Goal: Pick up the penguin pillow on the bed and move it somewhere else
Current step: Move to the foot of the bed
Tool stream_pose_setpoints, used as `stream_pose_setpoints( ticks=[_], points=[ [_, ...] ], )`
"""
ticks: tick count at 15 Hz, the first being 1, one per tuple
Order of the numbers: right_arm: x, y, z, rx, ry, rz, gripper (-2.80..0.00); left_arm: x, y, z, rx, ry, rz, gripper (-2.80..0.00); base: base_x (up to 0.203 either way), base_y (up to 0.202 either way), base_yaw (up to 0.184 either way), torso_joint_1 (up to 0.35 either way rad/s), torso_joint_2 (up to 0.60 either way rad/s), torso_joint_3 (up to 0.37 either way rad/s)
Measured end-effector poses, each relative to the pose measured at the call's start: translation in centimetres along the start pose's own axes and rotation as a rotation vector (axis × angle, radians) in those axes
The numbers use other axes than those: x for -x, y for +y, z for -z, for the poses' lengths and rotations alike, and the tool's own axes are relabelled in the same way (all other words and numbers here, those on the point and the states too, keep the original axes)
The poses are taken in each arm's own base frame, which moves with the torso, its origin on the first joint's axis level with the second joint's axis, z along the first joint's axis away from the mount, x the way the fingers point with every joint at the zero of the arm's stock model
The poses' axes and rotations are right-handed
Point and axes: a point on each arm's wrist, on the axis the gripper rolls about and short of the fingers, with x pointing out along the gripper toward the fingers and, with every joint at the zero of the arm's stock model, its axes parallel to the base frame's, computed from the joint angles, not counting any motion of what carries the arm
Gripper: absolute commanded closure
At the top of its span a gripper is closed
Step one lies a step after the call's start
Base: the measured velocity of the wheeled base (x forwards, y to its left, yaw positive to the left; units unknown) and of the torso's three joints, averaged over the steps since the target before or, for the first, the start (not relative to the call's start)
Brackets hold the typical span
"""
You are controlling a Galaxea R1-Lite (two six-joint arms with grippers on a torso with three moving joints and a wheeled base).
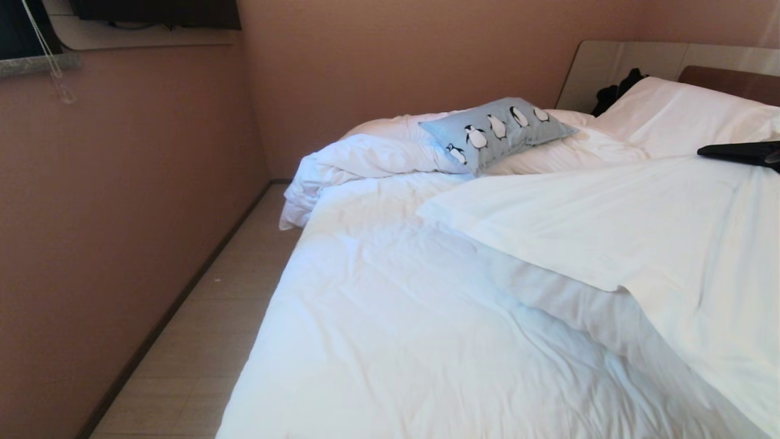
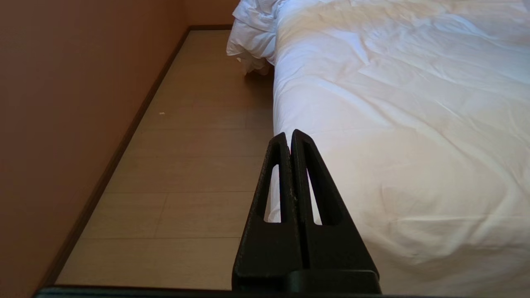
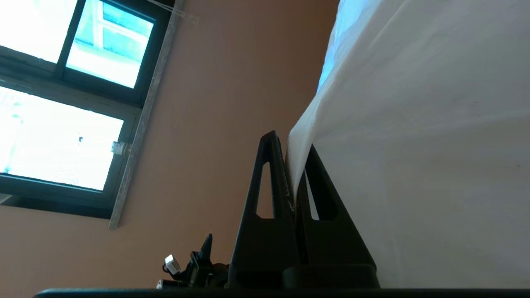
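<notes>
From the head camera you see the bed [image 1: 390,317] with its rumpled white duvet, filling most of the view. The penguin pillow [image 1: 496,131] lies at the far side, on a bunched fold of the duvet near the wall and just beside the white pillow [image 1: 676,113] at the headboard [image 1: 615,61]. A white sheet [image 1: 640,225] is lifted up over the right part of the bed. Its top edge runs up to your right hand [image 1: 740,152], which shows as a dark shape at the right border.

In the left wrist camera your left hand [image 2: 288,138] hangs over the edge of the bed, above the floor [image 2: 198,165] between the bed and the wall. Its two fingers are pressed together and nothing is between them.

In the right wrist camera your right hand [image 3: 290,151] is closed tight on the edge of the white sheet, which comes out from between the fingers and covers the right side of the view. Behind it you see the wall and a window [image 3: 62,103].
</notes>
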Motion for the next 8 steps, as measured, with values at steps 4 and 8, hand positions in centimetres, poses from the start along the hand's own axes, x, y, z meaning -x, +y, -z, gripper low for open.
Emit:
stream_pose_setpoints(
  ticks=[4,8],
  points=[
    [0.2,1.0,0.2,0.025,-0.009,0.0,0.0,0.0,0.0,0.0,0.0,0.0,0.0,0.0,0.0,0.0,0.0,0.0,0.0,0.0],
    [-0.6,2.4,0.0,0.056,0.005,-0.025,0.0,0.0,0.0,0.0,0.0,0.0,-0.001,0.0,0.0,0.0,0.0,0.0,0.0,0.0]
  ],
)
